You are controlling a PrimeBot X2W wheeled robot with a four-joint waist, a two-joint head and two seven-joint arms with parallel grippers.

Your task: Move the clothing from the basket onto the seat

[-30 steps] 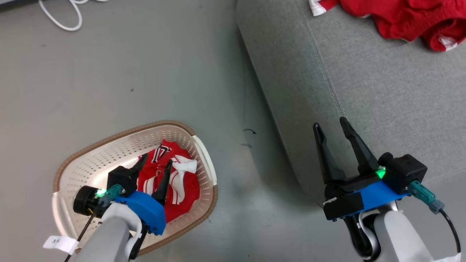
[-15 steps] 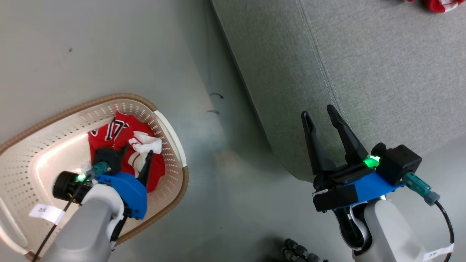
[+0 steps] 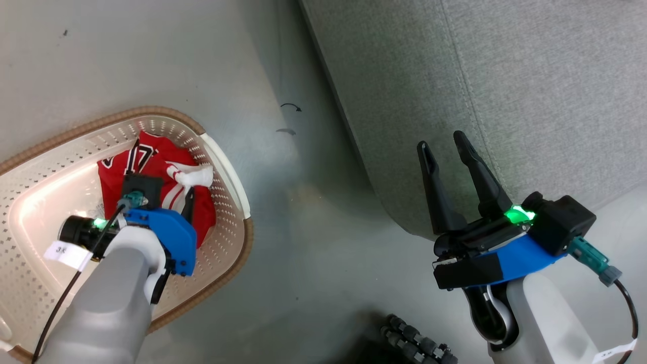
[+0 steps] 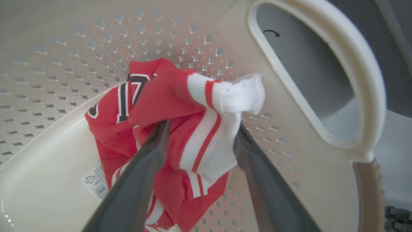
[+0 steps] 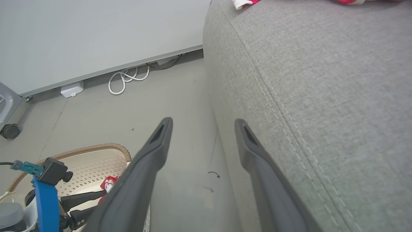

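1. The red jersey [image 4: 151, 93] is sitting bunched up in the basket [image 3: 222, 156]. It's crowding the end wall under the handle loop [image 4: 373, 90], the end facing the seat [image 3: 505, 76]. The basket's resting on the floor [image 3: 313, 227], near the seat's side edge but not touching it.
2. The left claw [image 4: 202, 127] is reaching down into the basket with its fingers [image 4: 141, 174] spread. They're straddling the white-and-red striped fold and, far as we're seeing, not pinching anything yet.
3. The right claw [image 3: 441, 141] is hanging spread and empty over the seat's near corner.
4. The other red piece [image 5: 243, 3] is lying way up at the seat's far edge.
5. On handling, we're guessing the jersey is light, floppy, slightly slick sports fabric. There's nothing stiff or fragile about it, so it's going to sag and trail off whatever point gets lifted.
6. For the grab, we're eyeing that fat striped fold between the fingers. It's several layers thick, so a deep pinch there should be holding better than nipping one thin edge.
7. We're also thinking the dangling tail could be snagging the rim or handle loop on the way out.
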